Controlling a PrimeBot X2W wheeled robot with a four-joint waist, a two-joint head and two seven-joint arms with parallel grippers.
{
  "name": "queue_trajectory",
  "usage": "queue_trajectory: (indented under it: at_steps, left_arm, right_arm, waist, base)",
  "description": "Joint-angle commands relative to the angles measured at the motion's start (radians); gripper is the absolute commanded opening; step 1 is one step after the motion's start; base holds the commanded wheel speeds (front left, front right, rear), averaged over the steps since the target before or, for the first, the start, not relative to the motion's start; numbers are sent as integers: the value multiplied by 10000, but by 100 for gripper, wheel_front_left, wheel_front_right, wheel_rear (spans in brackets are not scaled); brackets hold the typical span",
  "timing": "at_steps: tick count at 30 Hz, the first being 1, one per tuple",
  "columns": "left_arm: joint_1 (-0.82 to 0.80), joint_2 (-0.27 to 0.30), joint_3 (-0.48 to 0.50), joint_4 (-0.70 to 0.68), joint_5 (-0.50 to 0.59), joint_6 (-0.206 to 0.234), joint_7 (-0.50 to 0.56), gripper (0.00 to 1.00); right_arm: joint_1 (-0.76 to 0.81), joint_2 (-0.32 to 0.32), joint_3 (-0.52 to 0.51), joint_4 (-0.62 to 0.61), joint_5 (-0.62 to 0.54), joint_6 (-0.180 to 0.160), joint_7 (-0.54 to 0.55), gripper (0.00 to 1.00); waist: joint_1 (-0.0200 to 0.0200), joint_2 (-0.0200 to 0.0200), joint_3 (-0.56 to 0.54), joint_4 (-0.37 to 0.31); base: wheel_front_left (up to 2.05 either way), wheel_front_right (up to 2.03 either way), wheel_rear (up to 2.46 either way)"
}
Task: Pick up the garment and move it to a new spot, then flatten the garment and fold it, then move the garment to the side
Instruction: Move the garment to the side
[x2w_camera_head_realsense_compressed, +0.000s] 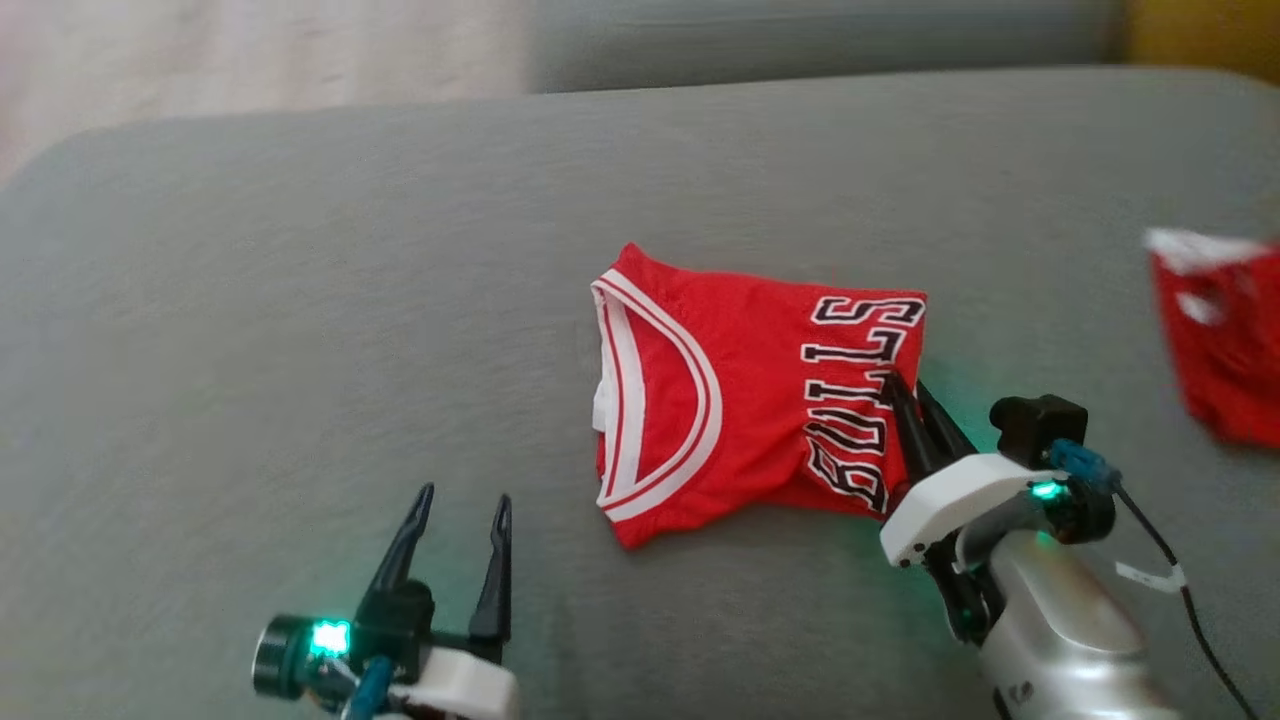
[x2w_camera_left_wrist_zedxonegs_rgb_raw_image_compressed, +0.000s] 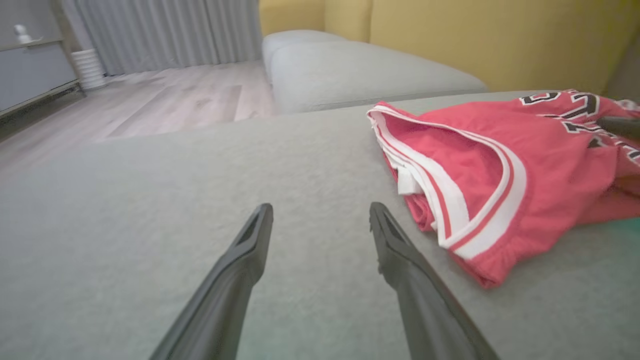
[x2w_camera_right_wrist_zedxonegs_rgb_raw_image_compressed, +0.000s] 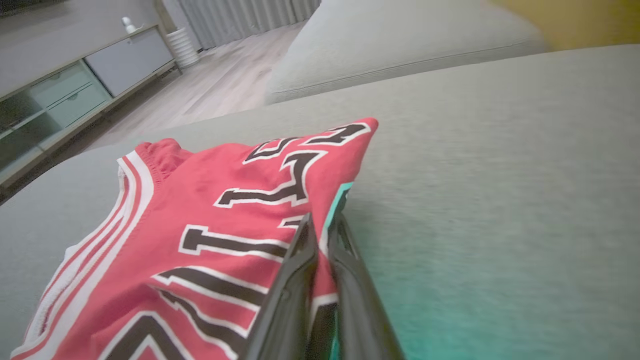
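Observation:
The garment (x2w_camera_head_realsense_compressed: 745, 390) is a red jersey with white trim and black lettering, folded into a compact rectangle on the grey cushion (x2w_camera_head_realsense_compressed: 300, 330). My right gripper (x2w_camera_head_realsense_compressed: 900, 385) is shut on the garment's right edge beside the lettering; in the right wrist view the fingers (x2w_camera_right_wrist_zedxonegs_rgb_raw_image_compressed: 300, 260) pinch the red cloth (x2w_camera_right_wrist_zedxonegs_rgb_raw_image_compressed: 210, 220) between them. My left gripper (x2w_camera_head_realsense_compressed: 465, 505) stands open at the lower left, apart from the garment, with nothing between its fingers. The left wrist view shows the left gripper (x2w_camera_left_wrist_zedxonegs_rgb_raw_image_compressed: 320, 215) open above bare cushion, the garment (x2w_camera_left_wrist_zedxonegs_rgb_raw_image_compressed: 500, 165) to its right.
A second red and white cloth (x2w_camera_head_realsense_compressed: 1215, 330) lies at the cushion's right edge. Another grey cushion (x2w_camera_left_wrist_zedxonegs_rgb_raw_image_compressed: 360, 70) and a yellow backrest (x2w_camera_left_wrist_zedxonegs_rgb_raw_image_compressed: 475, 35) lie beyond. Wooden floor (x2w_camera_left_wrist_zedxonegs_rgb_raw_image_compressed: 165, 105) and a low cabinet (x2w_camera_right_wrist_zedxonegs_rgb_raw_image_compressed: 75, 85) sit past the cushion's far edge.

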Motion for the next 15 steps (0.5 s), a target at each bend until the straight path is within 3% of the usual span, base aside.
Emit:
queue_trajectory:
  at_steps: [1,7,15]
  left_arm:
    - [-522,13,327,-336,-40,-9,-51,100]
    - [-946,13,212,-247,-14,-74,-51,100]
    - [-1227,13,2,-39,63,-174,-51,100]
  right_arm:
    - [-61,-3,239,-390,-5,-7,-63,0]
    - [80,-3,308,-932,98,-7,-63,0]
    - [5,-3,88,-1323,-252,-7,-64,0]
  waist:
    - [0,0,-14,-2120]
    - [0,0,385,-3905]
    - [0,0,822,-4624]
  base:
    - [0,0,0]
    - [0,0,0]
    - [0,0,0]
